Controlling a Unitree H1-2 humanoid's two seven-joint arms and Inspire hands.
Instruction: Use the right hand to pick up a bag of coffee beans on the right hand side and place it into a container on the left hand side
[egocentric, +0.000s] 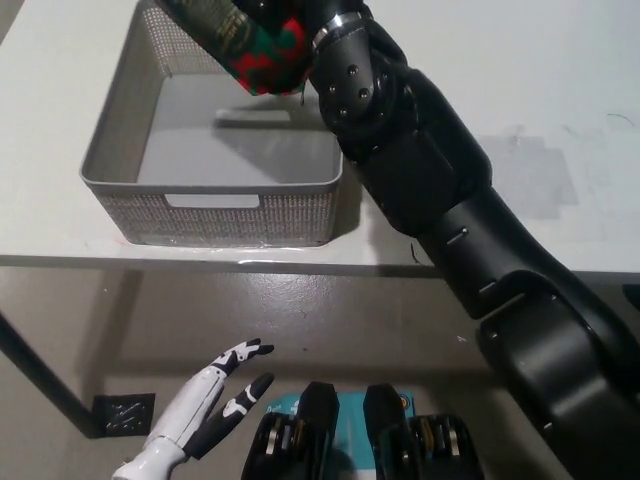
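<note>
Bag over the basket
Black right robot hand (300, 12) grips the red-and-green coffee bag (250, 38) above the grey woven plastic basket (215, 195); white left robot hand (205, 412) spread, low.

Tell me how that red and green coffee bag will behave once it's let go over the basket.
The coffee bag looks soft-sided, so it will probably slump rather than bounce. Held over the grey basket by the right hand, it should drop inside; the walls likely stop sliding.
</note>
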